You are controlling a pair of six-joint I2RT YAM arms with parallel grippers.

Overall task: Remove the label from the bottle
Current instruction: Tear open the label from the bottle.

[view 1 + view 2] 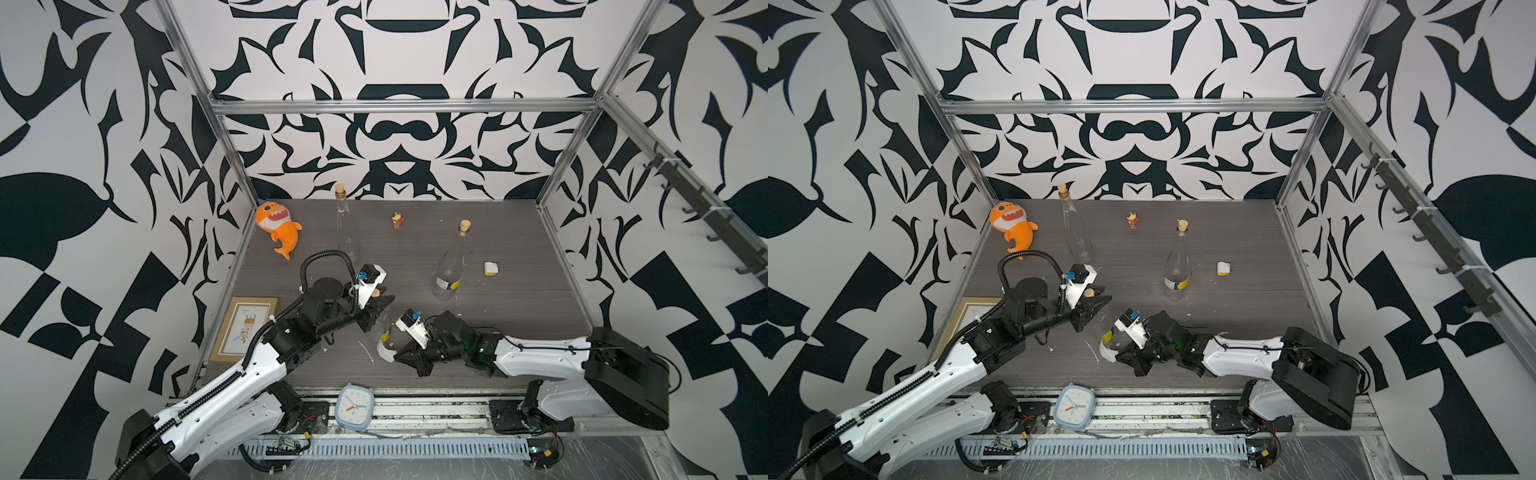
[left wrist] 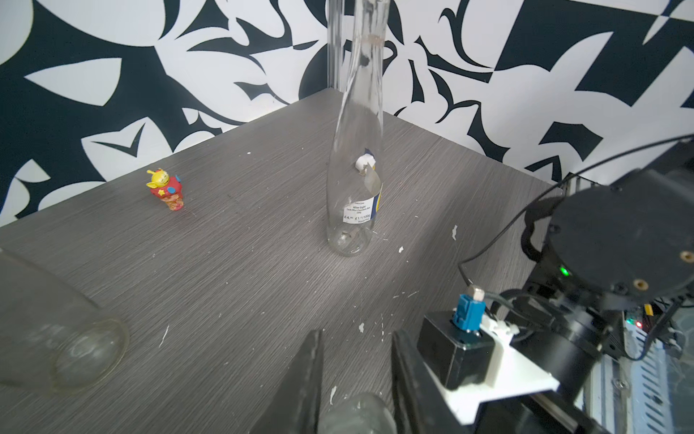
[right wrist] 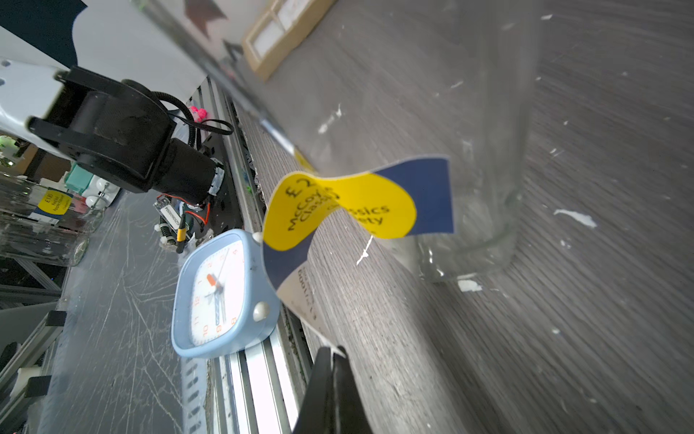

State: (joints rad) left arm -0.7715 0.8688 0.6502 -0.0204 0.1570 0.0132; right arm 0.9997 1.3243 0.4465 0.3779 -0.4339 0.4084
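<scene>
1. Bottle [image 1: 384, 322]: clear glass, lower centre in both top views, between my two grippers.
2. Left gripper [image 1: 382, 302]: clamped on the neck, just below the cork [image 1: 377, 293].
3. Label [image 3: 349, 203]: yellow and blue, partly peeled and curling off the glass. One end clings to the bottle wall.
4. Right gripper [image 3: 332, 355]: jaws pressed together on the label's loose white end, bottom centre of the right wrist view.
5. Clock [image 3: 221, 297]: pale blue, lower left of that view.

The bottle [image 1: 385, 322] is between the left claw [image 1: 381, 302] and right claw [image 1: 400, 356], clock [image 1: 354, 406] in front.
</scene>
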